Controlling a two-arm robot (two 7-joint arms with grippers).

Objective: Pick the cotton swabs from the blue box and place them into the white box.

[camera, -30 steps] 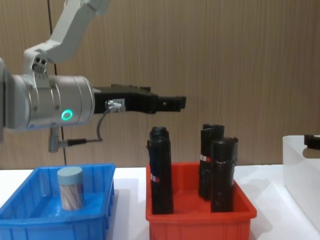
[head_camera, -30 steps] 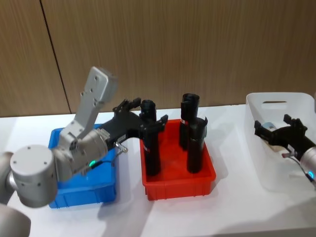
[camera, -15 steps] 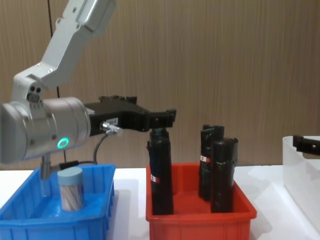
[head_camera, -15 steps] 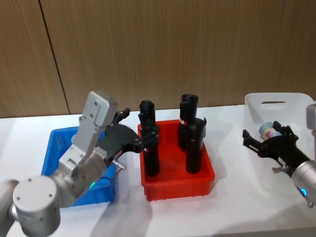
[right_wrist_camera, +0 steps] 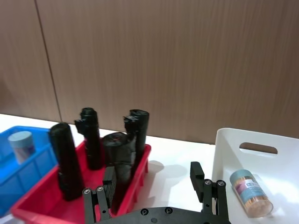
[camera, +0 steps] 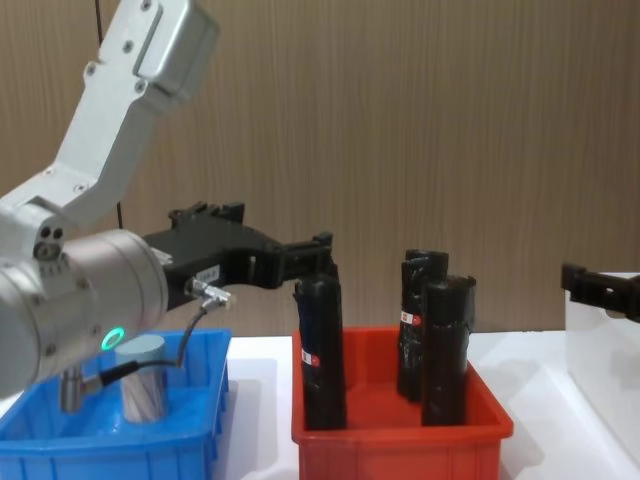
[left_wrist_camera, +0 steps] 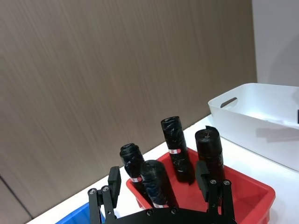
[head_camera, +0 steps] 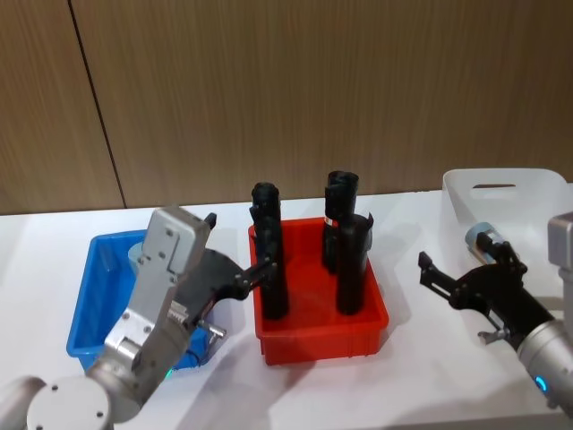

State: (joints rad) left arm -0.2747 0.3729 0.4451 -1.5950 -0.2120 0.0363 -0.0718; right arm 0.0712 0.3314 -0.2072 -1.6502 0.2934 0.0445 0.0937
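A white table (head_camera: 403, 385) stands before a wall (head_camera: 269, 90) of brown wood panels. One jar of cotton swabs (right_wrist_camera: 22, 144), clear with a pale blue lid, stands in the blue box (head_camera: 82, 315), and a second jar (right_wrist_camera: 251, 192) lies on its side in the white box (right_wrist_camera: 223, 158). The left gripper (left_wrist_camera: 158, 178) hangs wide open and empty beside the red bin (head_camera: 322, 336), and the right gripper (right_wrist_camera: 153, 172), also wide open and empty, is above the table between the red bin and the white box.

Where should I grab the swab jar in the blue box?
Take the jar just below its round lid, coming straight down: it stands upright in the blue box, walled in, top exposed. The left gripper hangs nearest, jaws open.
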